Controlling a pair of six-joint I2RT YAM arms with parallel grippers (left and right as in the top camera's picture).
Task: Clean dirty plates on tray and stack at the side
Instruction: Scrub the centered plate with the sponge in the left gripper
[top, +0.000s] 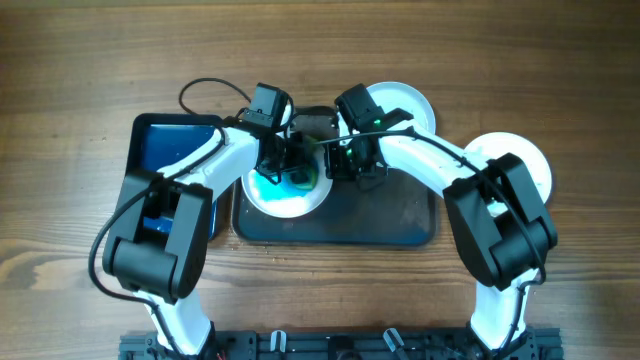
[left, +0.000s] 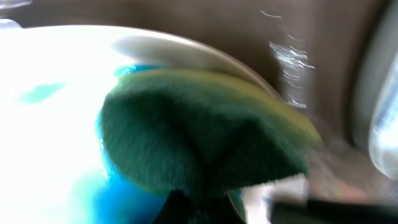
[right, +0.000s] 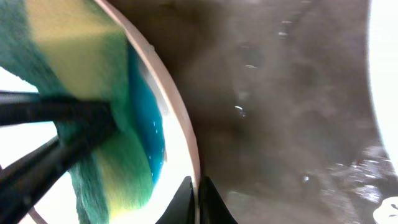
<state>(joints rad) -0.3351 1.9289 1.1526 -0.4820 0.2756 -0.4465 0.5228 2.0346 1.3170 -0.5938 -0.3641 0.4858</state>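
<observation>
A white plate (top: 278, 203) smeared with blue lies on the left part of the dark grey tray (top: 400, 225). My left gripper (top: 285, 168) is shut on a green-and-yellow sponge (top: 299, 178) and presses it on the plate; the left wrist view shows the sponge (left: 205, 134) on the blue smear of the plate (left: 43, 149). My right gripper (top: 338, 165) is shut on the plate's right rim (right: 186, 146), its fingers (right: 199, 202) pinching the edge. A second white plate (top: 412, 103) lies on the tray's back right corner and a third (top: 535, 165) at the right on the table.
A smaller black-rimmed tray with a blue bottom (top: 170, 145) lies left of the grey tray, partly under my left arm. The bare tray floor (right: 292, 106) stretches to the right of the plate. Wooden table (top: 70, 120) all round.
</observation>
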